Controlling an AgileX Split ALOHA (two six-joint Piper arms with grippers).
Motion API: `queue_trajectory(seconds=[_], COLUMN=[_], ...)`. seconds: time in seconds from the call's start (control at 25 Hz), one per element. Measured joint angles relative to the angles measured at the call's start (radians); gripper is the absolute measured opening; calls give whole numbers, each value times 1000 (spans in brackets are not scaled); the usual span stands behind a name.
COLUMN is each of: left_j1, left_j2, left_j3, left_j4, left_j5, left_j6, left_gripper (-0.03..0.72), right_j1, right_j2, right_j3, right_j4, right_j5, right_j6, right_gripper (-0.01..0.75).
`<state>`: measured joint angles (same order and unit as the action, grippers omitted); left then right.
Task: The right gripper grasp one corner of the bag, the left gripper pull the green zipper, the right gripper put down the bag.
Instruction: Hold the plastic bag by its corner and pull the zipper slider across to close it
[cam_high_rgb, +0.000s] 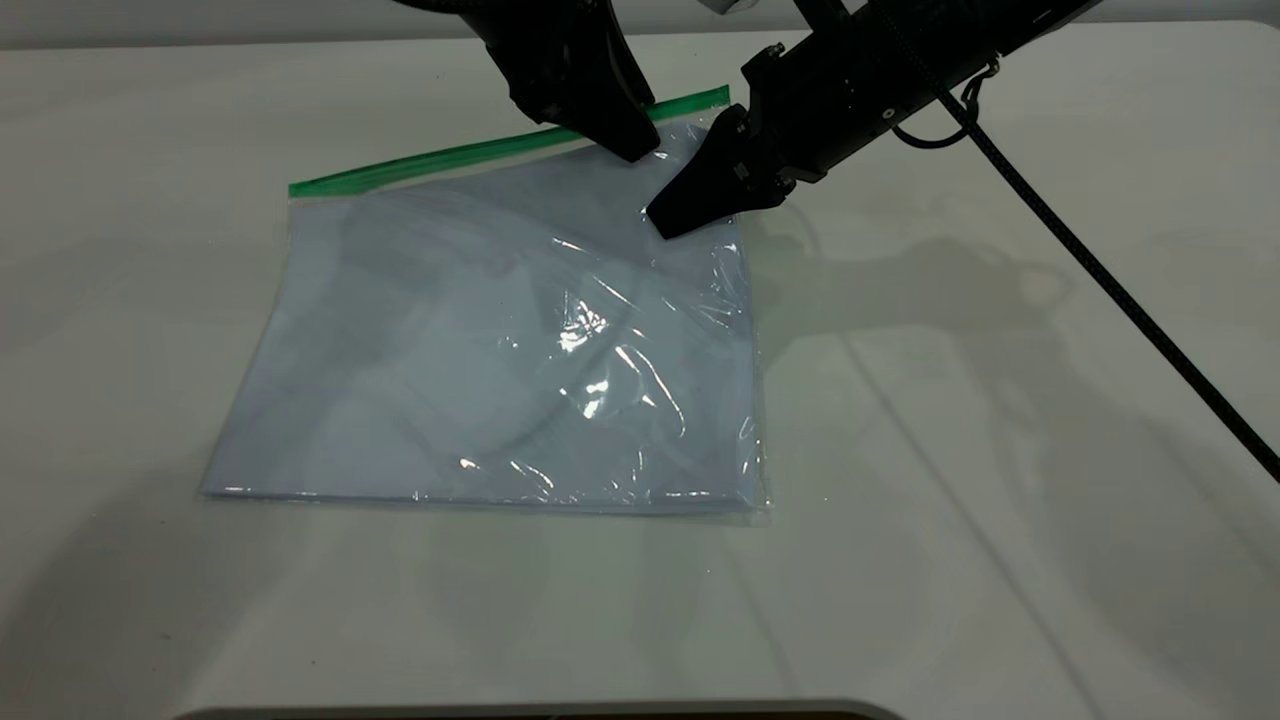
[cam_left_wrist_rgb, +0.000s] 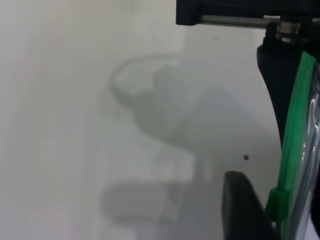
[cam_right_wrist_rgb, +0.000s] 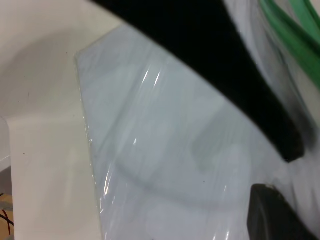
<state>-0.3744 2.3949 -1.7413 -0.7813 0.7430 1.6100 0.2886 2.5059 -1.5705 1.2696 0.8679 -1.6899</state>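
Only the left wrist view shows the slider tab (cam_left_wrist_rgb: 276, 205) on the green zipper (cam_left_wrist_rgb: 295, 135).

Both arms run out past the top edge of the exterior view. The left gripper (cam_high_rgb: 625, 135) covers a stretch of the green zipper (cam_high_rgb: 440, 160) near the bag's (cam_high_rgb: 480, 370) far right corner, and the slider tab cannot be made out there. The right gripper's (cam_high_rgb: 680, 212) fingers are shut.

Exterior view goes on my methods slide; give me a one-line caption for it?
Both grippers, left gripper and right gripper, meet at the bag corner beside its green zipper.
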Motion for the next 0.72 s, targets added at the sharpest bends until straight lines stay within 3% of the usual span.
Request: queue_trajectory(seconds=[0.36, 0.72], left_j1=[0, -2], left_j2=[0, 0], left_j3=[0, -1], left_j4=[0, 48], left_j5=[9, -1], left_j6=[0, -62], left_gripper=[77, 53], right_j1=[0, -14], right_j2=[0, 0], right_j3=[0, 0], right_j4=[0, 6], right_j5=[-1, 10], right_j6=[3, 30], right_gripper=[36, 36])
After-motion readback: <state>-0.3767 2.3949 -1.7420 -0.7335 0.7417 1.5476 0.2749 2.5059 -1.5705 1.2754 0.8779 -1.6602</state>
